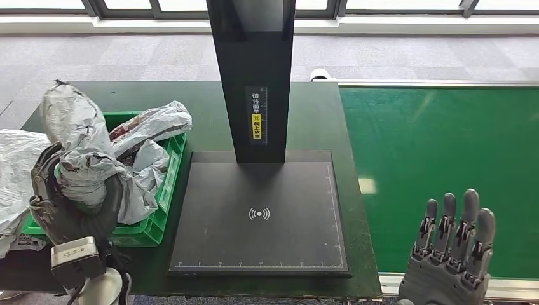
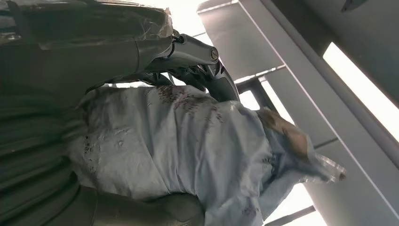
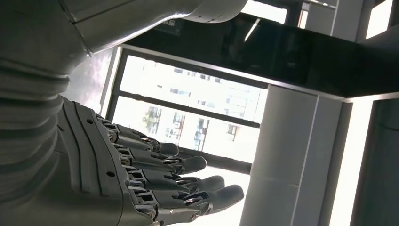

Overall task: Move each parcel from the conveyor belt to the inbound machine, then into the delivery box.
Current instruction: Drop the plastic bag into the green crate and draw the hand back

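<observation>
- Head view: left hand grips a grey parcel, crumpled poly bag, held upright above the near-left part of the green delivery box.
- Box sits on the dark green table, just left of the inbound machine; another grey parcel in the box w/ dark red showing through, plus a white bag at the left edge.
- Machine = flat black plate w/ wireless mark, black post rising at its back w/ a yellow label. Nothing lies on the plate.
- Conveyor belt, green, to the right of the table; no parcel on the visible part.
- Right hand over the belt's near edge, fingers straight and apart, holding nothing.
- Left wrist view: left hand wrapped round the parcel; thumb and dark fingers press into pale wrinkled plastic, bag end flaring past the hand.
- Right wrist view: right hand flat, fingers extended side by side, empty; windows and a pillar behind.
</observation>
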Robot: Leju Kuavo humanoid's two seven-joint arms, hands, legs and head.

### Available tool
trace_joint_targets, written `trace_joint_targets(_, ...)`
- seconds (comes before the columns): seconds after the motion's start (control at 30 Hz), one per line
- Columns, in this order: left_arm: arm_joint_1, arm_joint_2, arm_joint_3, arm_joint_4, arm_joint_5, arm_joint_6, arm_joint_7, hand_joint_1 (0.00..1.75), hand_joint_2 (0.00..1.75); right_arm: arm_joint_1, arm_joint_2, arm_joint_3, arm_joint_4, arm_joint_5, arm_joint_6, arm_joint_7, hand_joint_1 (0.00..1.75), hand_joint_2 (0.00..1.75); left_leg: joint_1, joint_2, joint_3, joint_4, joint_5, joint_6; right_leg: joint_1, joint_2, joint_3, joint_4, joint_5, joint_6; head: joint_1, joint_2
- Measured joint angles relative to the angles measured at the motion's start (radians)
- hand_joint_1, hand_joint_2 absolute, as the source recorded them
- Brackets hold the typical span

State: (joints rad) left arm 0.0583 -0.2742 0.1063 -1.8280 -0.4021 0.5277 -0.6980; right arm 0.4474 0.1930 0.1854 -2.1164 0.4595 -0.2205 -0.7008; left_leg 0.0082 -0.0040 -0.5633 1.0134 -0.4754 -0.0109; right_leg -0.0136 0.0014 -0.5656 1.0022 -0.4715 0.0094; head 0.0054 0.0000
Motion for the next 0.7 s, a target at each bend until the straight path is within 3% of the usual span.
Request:
trace_joint_targets(0.37, -0.12, 0.036, 0.062, 0.104, -0.08, 0.058, 0.049, 1.75, 1.75, 0.015, -0.003, 0.0, 0.0, 0.003, -0.036, 0.0, 0.0, 1.75, 0.0, 0.0, 0.0, 0.0, 0.001, -0.001, 0.0, 0.001, 0.0, 0.0, 0.0, 0.0, 0.0, 0.0)
trace_joint_targets(0.47, -0.166, 0.05, 0.079, 0.159, -0.144, 0.052, 0.1, 1.75, 1.75, 0.015, -0.005, 0.0, 0.0, -0.001, -0.03, 0.0, 0.0, 1.75, 0.0, 0.0, 0.0, 0.0, 0.001, -0.001, 0.0, 0.0, -0.001, 0.0, 0.0, 0.0, 0.0, 0.0)
trace_joint_targets(0.7, -0.42, 0.124, 0.102, 0.572, -0.397, -0.067, 0.234, 1.75, 1.75, 0.012, -0.014, 0.002, 0.001, -0.005, -0.039, 0.0, 0.0, 1.75, 0.0, -0.001, 0.0, 0.0, 0.004, -0.003, 0.0, -0.001, -0.001, 0.001, 0.004, -0.002, 0.0, 0.0)
